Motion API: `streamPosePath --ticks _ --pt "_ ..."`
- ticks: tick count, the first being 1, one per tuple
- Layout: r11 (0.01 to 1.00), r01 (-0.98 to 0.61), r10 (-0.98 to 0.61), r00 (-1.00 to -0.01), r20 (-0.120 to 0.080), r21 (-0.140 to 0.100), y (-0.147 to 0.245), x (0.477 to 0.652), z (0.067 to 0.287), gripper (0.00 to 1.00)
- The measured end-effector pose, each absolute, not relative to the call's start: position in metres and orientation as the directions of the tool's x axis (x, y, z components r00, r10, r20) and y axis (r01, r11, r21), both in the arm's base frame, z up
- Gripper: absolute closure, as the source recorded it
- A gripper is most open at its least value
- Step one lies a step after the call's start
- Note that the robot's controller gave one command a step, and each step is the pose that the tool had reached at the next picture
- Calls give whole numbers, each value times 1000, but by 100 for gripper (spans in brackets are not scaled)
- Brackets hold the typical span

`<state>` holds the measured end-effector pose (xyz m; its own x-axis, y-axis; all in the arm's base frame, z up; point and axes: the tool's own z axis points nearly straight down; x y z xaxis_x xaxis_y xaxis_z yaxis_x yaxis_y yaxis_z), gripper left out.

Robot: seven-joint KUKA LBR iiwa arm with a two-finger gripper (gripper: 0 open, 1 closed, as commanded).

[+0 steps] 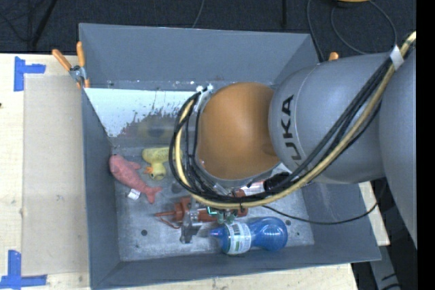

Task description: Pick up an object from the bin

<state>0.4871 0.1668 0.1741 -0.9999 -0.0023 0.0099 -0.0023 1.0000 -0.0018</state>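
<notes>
As the orange cover (234, 129) half hides my fingers (189, 229), I cannot tell their spread. Perhaps the reddish toy (170, 215) lies beneath.

Nearest to me lies a small red-brown thing (171, 214), flat on the bin (132, 241) floor by the front wall, just left of a blue bottle (262, 236) on its side.

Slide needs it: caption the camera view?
Gripper low in the bin beside a blue bottle; pink toy and yellow duck nearby.
</notes>
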Motion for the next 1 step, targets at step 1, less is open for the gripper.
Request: streamPosePath --ticks 1 --pt "1000 2 2 -1000 3 0 166 489 178 0"
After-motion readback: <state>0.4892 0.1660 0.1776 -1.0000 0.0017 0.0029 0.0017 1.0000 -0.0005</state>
